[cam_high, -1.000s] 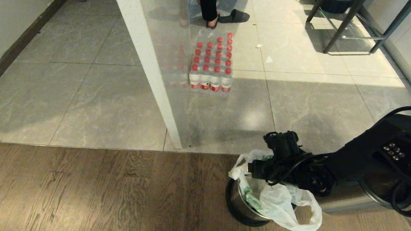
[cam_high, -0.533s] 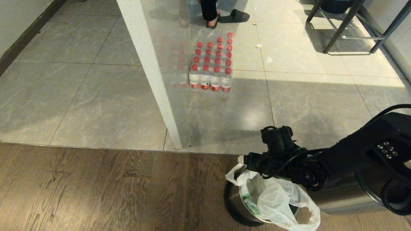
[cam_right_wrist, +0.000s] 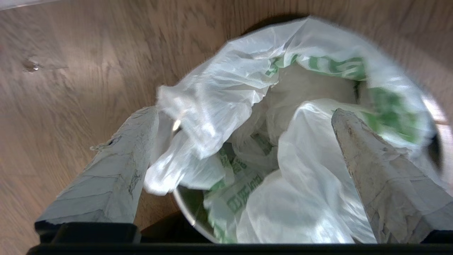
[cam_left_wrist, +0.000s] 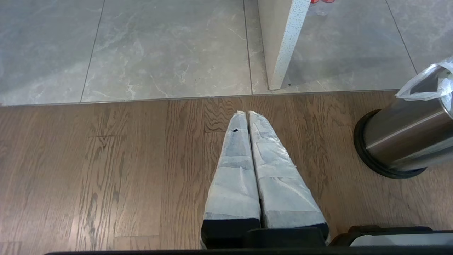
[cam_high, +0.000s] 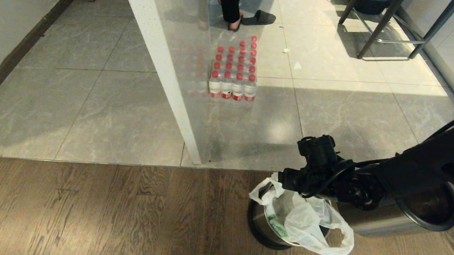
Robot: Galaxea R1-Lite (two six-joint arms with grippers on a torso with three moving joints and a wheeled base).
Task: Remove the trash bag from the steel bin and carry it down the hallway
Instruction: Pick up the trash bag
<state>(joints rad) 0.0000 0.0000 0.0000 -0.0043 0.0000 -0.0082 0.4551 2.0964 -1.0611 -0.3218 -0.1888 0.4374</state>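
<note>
Bag (cam_high: 304, 223): thin crinkled white plastic, green print, draped over round steel bin (cam_high: 260, 225). Right gripper (cam_right_wrist: 244, 134): spread wide above, empty. Left gripper (cam_left_wrist: 247, 117): pressed together, seen only by its wrist camera.

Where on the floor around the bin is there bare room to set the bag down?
Bare wood floor runs from the steel bin toward the wall side, up to the tile edge. Crowded: the trash bag drapes over the rim under the open right pincer, beside a larger steel bin.
</note>
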